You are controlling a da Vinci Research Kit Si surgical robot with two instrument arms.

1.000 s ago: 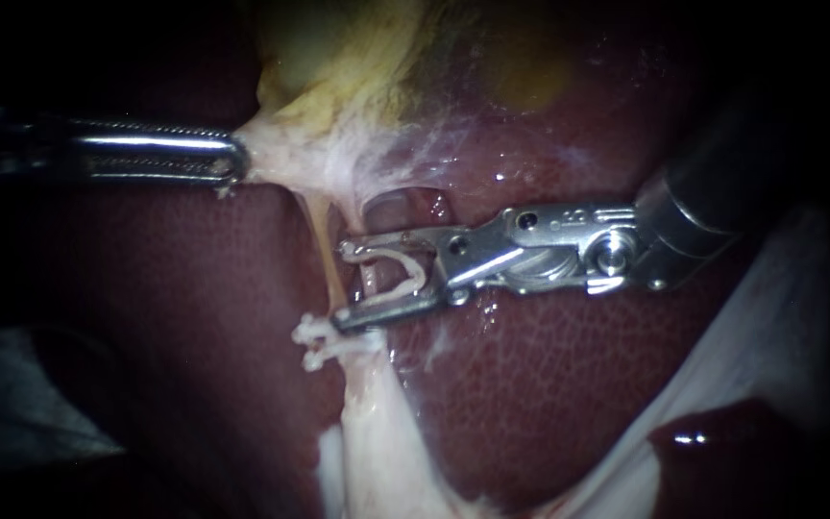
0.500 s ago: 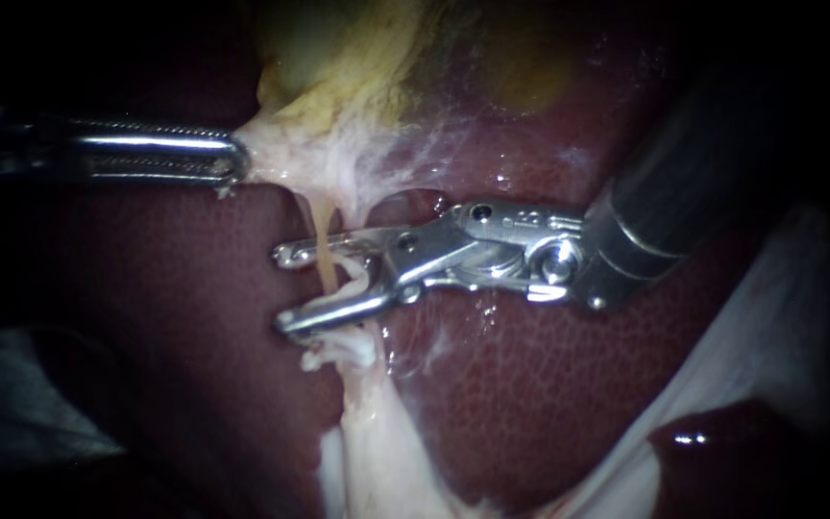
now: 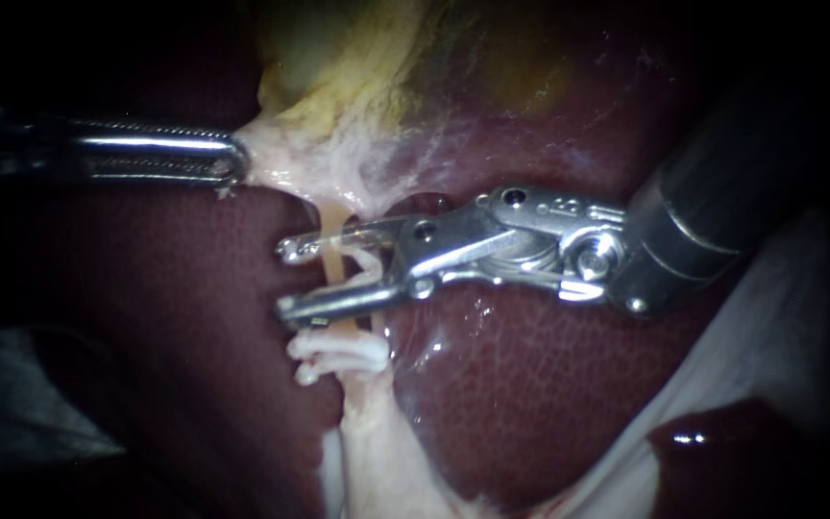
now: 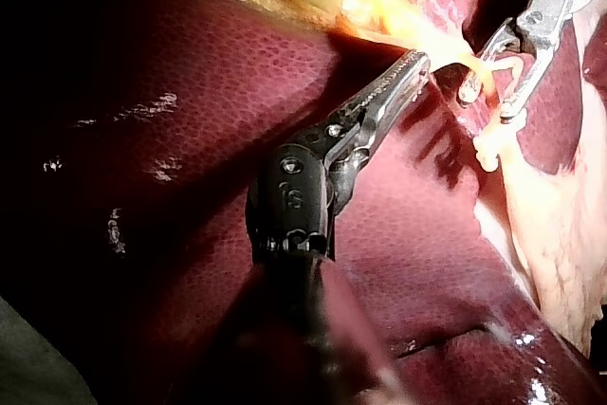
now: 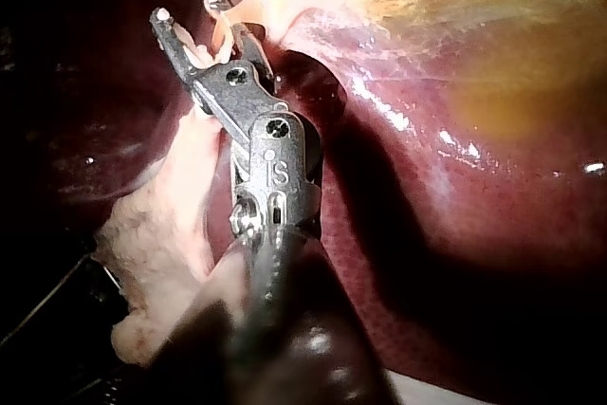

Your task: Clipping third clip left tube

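Observation:
The left tube (image 3: 330, 258), a thin yellowish strand, runs down from the white tissue (image 3: 290, 159) under the gallbladder (image 3: 338, 58). My right instrument (image 3: 285, 281) straddles it, jaws standing apart and holding a white clip (image 3: 369, 265). Two white clips (image 3: 338, 351) sit on the tube just below those jaws. My left instrument (image 3: 232, 159) is shut on the white tissue and holds it taut. In the left wrist view its jaws (image 4: 415, 65) grip the tissue beside the tube (image 4: 484, 73). In the right wrist view the tube (image 5: 224, 37) lies between the right instrument's jaws (image 5: 190, 7).
Dark red liver (image 3: 549, 384) surrounds the tube on both sides. Pale fatty tissue (image 3: 367, 452) hangs below the clips. White gauze-like material (image 3: 770, 317) lies at the lower left.
My right instrument slid left until its jaws straddled the left tube, then shifted slightly up the tube, away from the two placed clips. My left instrument has held still.

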